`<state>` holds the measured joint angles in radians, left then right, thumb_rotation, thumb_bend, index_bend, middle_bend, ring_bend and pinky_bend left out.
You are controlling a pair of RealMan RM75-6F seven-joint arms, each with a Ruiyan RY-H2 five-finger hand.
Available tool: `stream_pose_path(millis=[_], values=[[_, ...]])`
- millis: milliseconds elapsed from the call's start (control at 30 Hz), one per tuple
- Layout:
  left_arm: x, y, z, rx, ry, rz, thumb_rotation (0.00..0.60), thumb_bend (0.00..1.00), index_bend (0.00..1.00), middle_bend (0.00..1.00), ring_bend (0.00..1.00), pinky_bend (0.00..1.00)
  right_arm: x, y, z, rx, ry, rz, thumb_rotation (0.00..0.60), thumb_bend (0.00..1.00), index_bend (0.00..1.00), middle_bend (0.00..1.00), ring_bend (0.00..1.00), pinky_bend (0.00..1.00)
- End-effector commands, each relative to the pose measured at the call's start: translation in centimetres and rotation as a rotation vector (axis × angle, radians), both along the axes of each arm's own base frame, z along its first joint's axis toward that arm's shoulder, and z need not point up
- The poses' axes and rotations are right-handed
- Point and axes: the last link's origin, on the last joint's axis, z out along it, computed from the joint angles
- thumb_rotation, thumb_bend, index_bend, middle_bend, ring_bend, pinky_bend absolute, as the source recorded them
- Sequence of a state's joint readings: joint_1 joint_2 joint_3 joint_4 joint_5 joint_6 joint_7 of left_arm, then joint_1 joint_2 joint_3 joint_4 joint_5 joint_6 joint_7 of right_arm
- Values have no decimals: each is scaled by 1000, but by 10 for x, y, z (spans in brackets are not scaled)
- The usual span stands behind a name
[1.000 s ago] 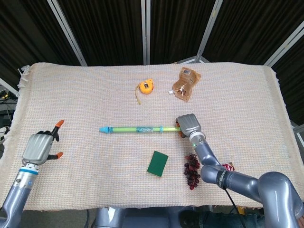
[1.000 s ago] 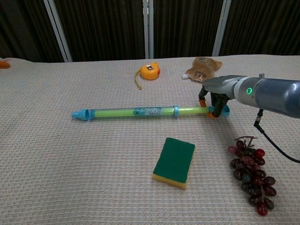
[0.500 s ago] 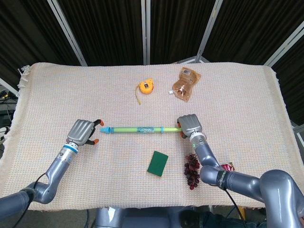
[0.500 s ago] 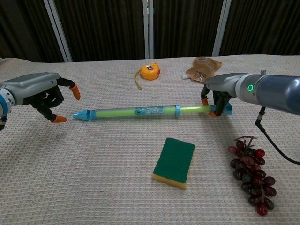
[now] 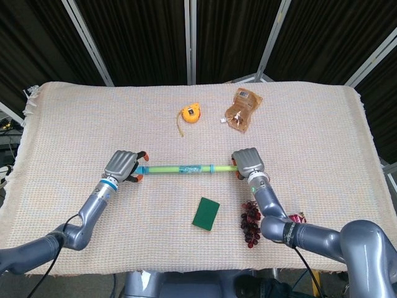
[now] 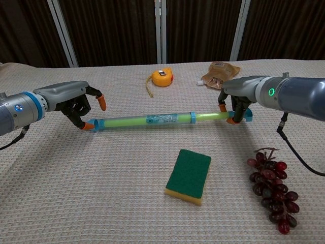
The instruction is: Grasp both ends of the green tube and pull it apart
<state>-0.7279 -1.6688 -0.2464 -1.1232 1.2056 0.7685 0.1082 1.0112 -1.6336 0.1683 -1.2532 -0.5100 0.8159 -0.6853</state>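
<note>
While the right robot hand keeps its fingers closed on the right end of the green tube, the left robot hand arrives at the tube's blue-capped left end, having crossed the woven worktop from its near left corner within the last second. Half a second ago it hung just short of the blue tip; now, in the chest view, its orange-tipped fingers arch over the cap with one tip low beside it, spread and not yet closed, and whether they touch the cap cannot be told. The tube lies lengthwise across the middle of the worktop, running left to right between the two hands, and it sits about where it did before, its right end raised a little in the right robot hand. A green sponge with a yellow base lies nearer the robot than the tube's middle, apart from it, and a bunch of dark grapes rests to the sponge's right, close under the right forearm. Beyond the tube, an orange tape measure and a brown pouch lie toward the far edge, both unmoved.
</note>
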Motion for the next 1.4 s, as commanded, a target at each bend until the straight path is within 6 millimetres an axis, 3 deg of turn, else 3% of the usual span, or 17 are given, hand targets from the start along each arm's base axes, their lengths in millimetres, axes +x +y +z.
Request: stream_pose_path(millis=[33, 600, 667, 800, 900, 1233, 1400], values=[[4, 4, -3, -20, 6, 8, 600, 285, 382, 860, 823, 1000, -1, 0, 0, 0, -1, -4, 600, 488, 691, 1000, 1000, 1000], [17, 14, -24, -62, -6, 46, 600, 290, 456, 860, 823, 1000, 0, -3, 6, -8, 13, 1, 600, 488, 691, 1000, 1000, 1000], [18, 14, -26, -66, -11, 46, 600, 339, 484, 860, 823, 1000, 0, -3, 7, -10, 14, 2, 600, 488, 692, 1000, 1000, 1000], [21, 14, -28, -61, -10, 36, 600, 532, 594, 860, 823, 1000, 1, -3, 9, -13, 14, 1, 600, 488, 694, 1000, 1000, 1000], [23, 14, -28, -63, -7, 33, 600, 582, 636, 860, 823, 1000, 1, -3, 11, -16, 12, 1, 600, 488, 695, 1000, 1000, 1000], [23, 16, -15, -26, 2, 28, 600, 598, 736, 867, 823, 1000, -3, -3, 24, -43, 8, 2, 600, 494, 703, 1000, 1000, 1000], [12, 15, -2, -9, 23, 42, 600, 599, 745, 870, 823, 1000, -13, -4, 36, -70, 11, -4, 600, 496, 706, 1000, 1000, 1000]])
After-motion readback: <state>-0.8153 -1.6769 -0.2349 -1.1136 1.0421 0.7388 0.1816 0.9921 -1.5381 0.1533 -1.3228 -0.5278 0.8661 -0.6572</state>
